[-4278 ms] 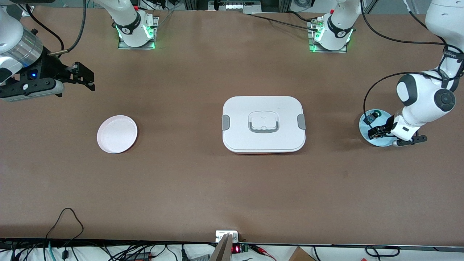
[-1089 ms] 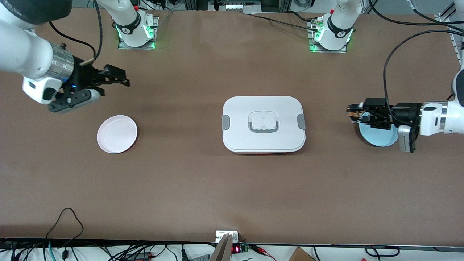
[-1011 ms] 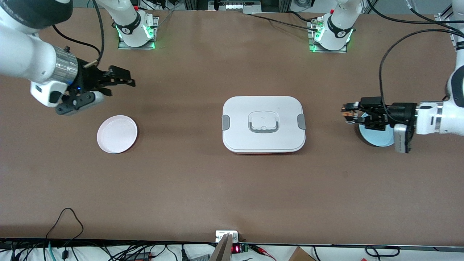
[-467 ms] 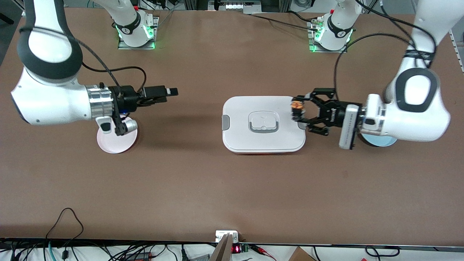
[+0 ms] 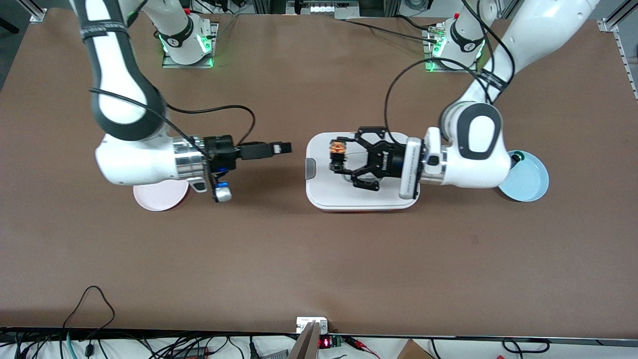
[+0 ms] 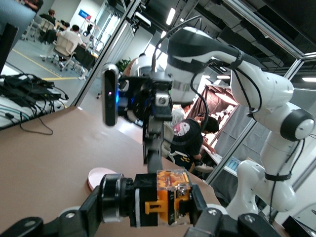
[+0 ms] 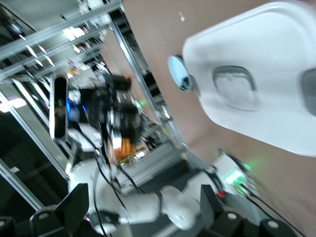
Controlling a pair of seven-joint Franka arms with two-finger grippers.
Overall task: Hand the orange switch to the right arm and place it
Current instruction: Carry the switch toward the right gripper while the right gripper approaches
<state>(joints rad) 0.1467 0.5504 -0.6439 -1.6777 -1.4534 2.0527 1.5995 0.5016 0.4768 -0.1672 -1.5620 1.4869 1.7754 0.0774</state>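
Note:
My left gripper point(image 5: 338, 160) is shut on the orange switch point(image 5: 337, 149) and holds it sideways in the air over the white lidded box point(image 5: 349, 198). In the left wrist view the switch point(image 6: 163, 205) sits clamped between the two fingers. My right gripper point(image 5: 283, 148) is open and empty, level in the air over bare table beside the box's right-arm end. It points at the switch with a gap between them. It also shows in the left wrist view point(image 6: 153, 148). In the right wrist view its fingers point(image 7: 74, 205) stand wide apart, and the switch point(image 7: 123, 146) shows ahead.
A pink plate point(image 5: 152, 198) lies toward the right arm's end, partly under that arm. A blue plate point(image 5: 529, 182) with a green-capped switch point(image 5: 518, 157) on its rim lies toward the left arm's end. Cables run along the table's near edge.
My left gripper has carried the orange switch from the blue plate to over the white box. My right gripper has swung in from the table's end toward the box.

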